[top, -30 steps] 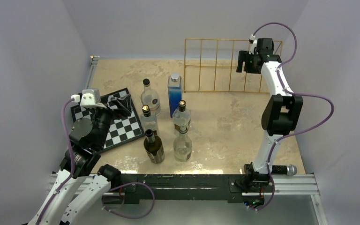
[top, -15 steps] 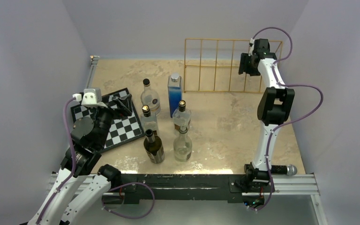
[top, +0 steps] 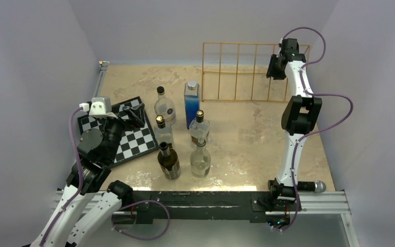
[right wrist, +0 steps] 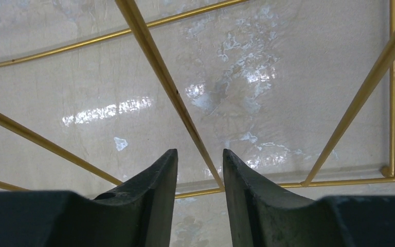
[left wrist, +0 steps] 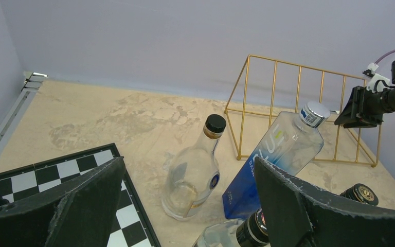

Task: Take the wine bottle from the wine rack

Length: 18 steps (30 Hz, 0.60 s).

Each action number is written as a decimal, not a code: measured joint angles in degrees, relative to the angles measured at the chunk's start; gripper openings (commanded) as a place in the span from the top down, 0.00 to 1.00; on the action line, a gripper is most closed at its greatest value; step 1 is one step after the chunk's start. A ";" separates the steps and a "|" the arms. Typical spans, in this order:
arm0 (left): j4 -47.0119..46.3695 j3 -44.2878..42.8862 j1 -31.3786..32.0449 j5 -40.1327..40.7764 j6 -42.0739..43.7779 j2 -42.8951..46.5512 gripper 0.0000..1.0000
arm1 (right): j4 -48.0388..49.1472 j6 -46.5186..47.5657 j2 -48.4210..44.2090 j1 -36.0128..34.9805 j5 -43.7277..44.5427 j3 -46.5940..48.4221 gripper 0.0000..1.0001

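Note:
The gold wire wine rack (top: 236, 72) stands at the back right of the table; I see no bottle in it. It also shows in the left wrist view (left wrist: 298, 103). Several bottles stand mid-table, among them a dark wine bottle (top: 168, 160), a blue square bottle (top: 191, 103) and a clear round one (top: 164, 107). My right gripper (top: 273, 69) hangs at the rack's right end, open a little, with a gold rod (right wrist: 159, 67) running just beyond the gap between its fingers (right wrist: 199, 152). My left gripper (top: 133, 114) is open and empty over the checkerboard (top: 133, 141).
In the left wrist view the clear bottle (left wrist: 193, 172) and the blue bottle (left wrist: 272, 159) stand in front of my open left gripper (left wrist: 189, 162). Grey walls close in on three sides. A black and silver cylinder (top: 312, 186) lies by the front rail at the right.
My right arm has swung its gripper a little right and back, closer to the rack's right end. The left arm and the bottles have not moved.

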<state>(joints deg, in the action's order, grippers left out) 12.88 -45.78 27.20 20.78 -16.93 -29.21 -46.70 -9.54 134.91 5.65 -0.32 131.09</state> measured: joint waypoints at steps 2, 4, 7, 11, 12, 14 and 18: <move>0.00 0.00 0.00 0.00 0.00 0.17 0.01 | -0.24 -0.44 0.35 0.02 0.00 0.50 0.57; 0.00 0.00 0.00 0.00 0.00 0.42 0.01 | -0.55 -0.76 0.72 0.07 0.02 0.98 0.51; 0.00 0.00 0.00 0.02 0.00 0.74 0.01 | -0.98 -1.03 0.90 0.07 -0.02 1.01 0.59; 0.00 0.00 0.00 0.02 0.00 1.20 0.01 | -1.29 -1.36 0.90 0.07 -0.44 1.05 0.61; 0.02 0.00 0.00 0.04 0.00 1.33 0.01 | -1.40 -1.57 0.90 0.07 -0.63 1.05 0.61; 0.00 0.00 0.00 0.07 0.02 1.60 0.01 | -1.75 -2.10 0.90 0.07 -0.72 1.09 0.60; 0.00 0.00 0.00 0.50 0.02 1.86 0.01 | -4.85 -3.13 2.64 0.07 -1.09 4.35 0.61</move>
<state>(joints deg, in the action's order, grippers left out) 12.88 -45.78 27.20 21.28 -16.91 -27.35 -51.55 -12.67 137.56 5.72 -1.41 135.44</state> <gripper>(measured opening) 0.987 0.396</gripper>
